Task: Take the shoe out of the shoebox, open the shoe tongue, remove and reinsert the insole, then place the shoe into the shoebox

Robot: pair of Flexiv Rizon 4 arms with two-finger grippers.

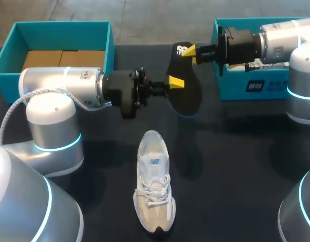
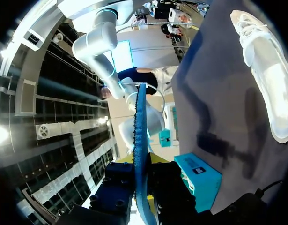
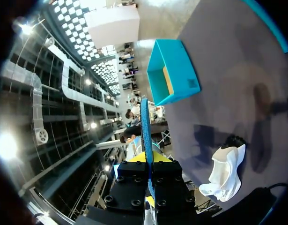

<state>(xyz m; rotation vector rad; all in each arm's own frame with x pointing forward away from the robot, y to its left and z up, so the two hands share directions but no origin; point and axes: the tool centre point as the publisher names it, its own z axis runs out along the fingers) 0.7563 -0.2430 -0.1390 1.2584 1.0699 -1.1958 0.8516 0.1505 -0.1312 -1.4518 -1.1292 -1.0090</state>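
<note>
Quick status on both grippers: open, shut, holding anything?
left gripper: shut on the insole, held off the table.
right gripper: shut on the same insole, at its other end.

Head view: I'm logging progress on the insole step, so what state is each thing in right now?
insole: out of the shoe, held in the air by both grippers
left gripper: shut on the insole
right gripper: shut on the insole's end
shoe: upright on the table, laced, untouched, outside both boxes
left shoebox: open, brown cardboard inside
right shoebox: open, contents partly hidden by the right arm
</note>
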